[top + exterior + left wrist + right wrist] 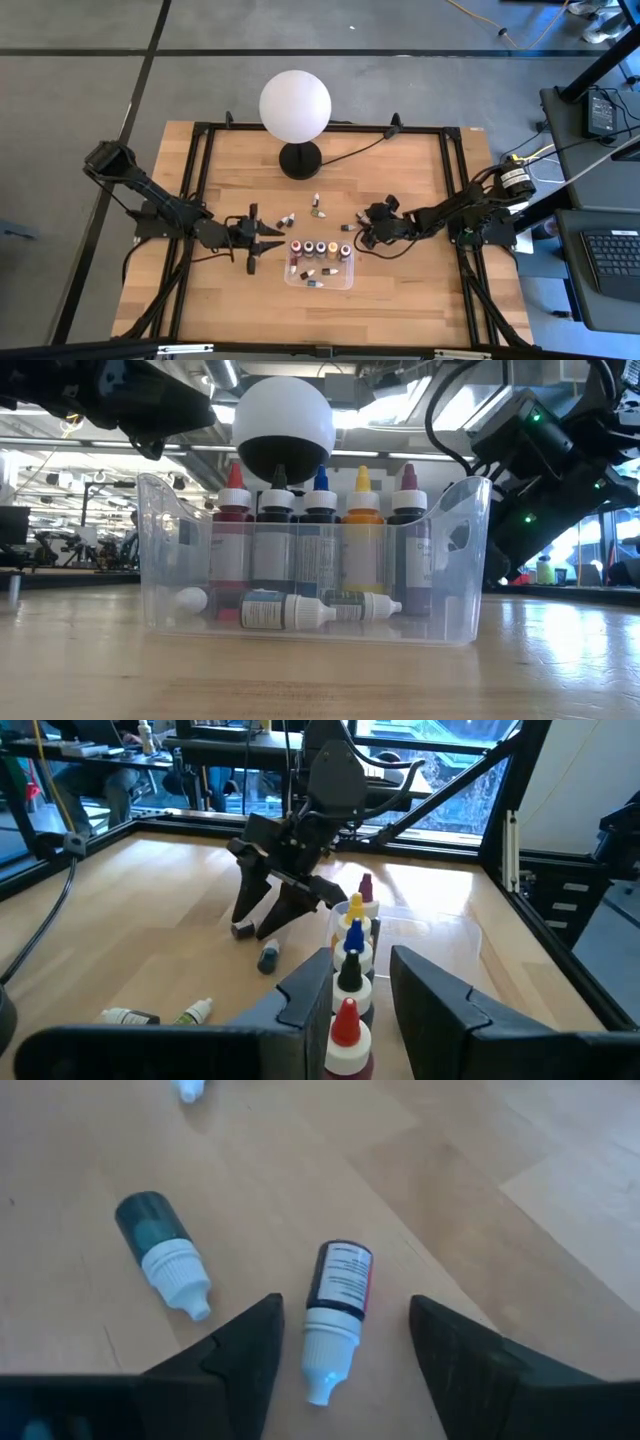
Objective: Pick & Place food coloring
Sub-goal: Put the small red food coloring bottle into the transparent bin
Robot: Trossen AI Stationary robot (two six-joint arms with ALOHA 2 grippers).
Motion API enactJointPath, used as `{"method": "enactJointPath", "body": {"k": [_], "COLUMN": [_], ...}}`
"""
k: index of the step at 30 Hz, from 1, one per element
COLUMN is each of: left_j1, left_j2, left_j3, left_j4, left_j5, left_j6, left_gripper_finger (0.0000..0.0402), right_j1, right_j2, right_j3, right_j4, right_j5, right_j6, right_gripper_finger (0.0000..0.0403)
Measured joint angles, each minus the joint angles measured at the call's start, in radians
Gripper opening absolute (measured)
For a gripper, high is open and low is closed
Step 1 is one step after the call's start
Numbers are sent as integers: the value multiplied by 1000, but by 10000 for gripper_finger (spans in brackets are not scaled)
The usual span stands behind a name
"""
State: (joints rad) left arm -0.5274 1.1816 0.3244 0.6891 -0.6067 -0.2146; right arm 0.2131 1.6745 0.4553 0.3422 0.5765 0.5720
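A clear tray (pixel 351 277) holds a row of standing food coloring bottles (pixel 320 248) with red, dark, blue, yellow and purple caps (pixel 320 525), plus a few lying ones (pixel 290 610). Several more bottles lie loose on the table beyond it (pixel 318 208). My right gripper (pixel 360 232) is open and low over the table off the tray's far right corner. Its fingers stand on either side of a lying dark bottle with a white cap (pixel 338 1305), and a teal bottle (pixel 160 1250) lies beside it. My left gripper (pixel 265 240) is open at the tray's left end (pixel 362 960).
A white globe lamp on a black base (pixel 295 105) stands at the far middle of the table, its cord running to the right. Black frame rails (pixel 195 200) edge the table. Two loose bottles (pixel 160 1015) lie on the wood between my left gripper and the lamp.
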Motion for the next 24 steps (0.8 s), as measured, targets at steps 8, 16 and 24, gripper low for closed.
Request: {"method": "enactJointPath", "body": {"k": [8,16,24], "left_j1": [0,-1,-1], "left_j2": [0,0,0], "left_j3": [0,0,0], "left_j4": [-1,-4,-5], "left_j5": [0,2,5], "left_j6": [0,0,0], "left_gripper_finger": [96,98,98], "right_j1": [0,2,56], "right_j2": [-2,-58,-271], "right_j3": [1,27,153], "right_j4": [-4,-104,-338], "right_j5": [-8,-11,6], "right_j6": [-53,-89,-120], "right_gripper_finger": [119,74,84]}}
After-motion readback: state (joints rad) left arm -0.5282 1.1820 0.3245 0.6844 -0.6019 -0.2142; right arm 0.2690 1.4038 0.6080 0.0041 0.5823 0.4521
